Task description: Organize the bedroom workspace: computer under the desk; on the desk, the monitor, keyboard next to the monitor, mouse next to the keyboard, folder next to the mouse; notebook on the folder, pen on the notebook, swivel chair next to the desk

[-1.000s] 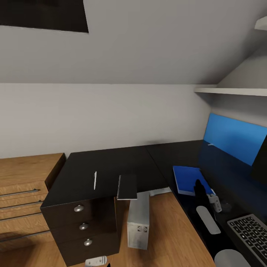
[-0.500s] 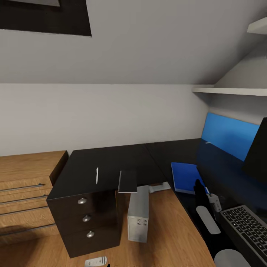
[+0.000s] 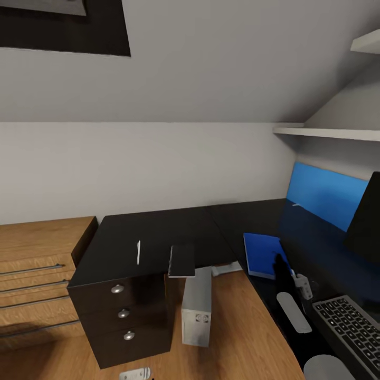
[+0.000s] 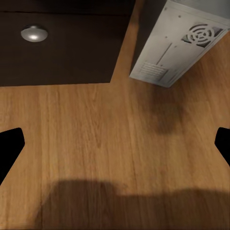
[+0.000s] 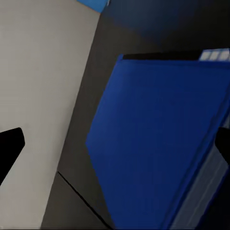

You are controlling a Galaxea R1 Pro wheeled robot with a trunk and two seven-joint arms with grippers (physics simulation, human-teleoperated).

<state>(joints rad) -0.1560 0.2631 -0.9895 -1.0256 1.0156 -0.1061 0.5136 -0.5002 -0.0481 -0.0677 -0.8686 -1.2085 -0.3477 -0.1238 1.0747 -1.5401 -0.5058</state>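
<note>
Right hand [image 5: 115, 143] hangs spread and empty over the flat bright blue folder [image 3: 262, 255], now lying on the glossy black desk [image 3: 158, 232]; the camera has drifted slightly. Thin grey notebook [image 3: 182, 260] and white pen [image 3: 138, 252] wait well apart leftward, notebook overhanging above the pale tower computer [image 3: 196, 309]. Left hand [image 4: 115, 143] gapes over wood floor [image 4: 96, 143].

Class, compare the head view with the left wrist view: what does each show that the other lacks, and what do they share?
Head view alone: the flat bright blue folder, thin white pen and small grey notebook on the glossy black desk. Left wrist view alone: the open left pincer over the floor. Shared: the light grey tower computer and a silver drawer knob.
</note>
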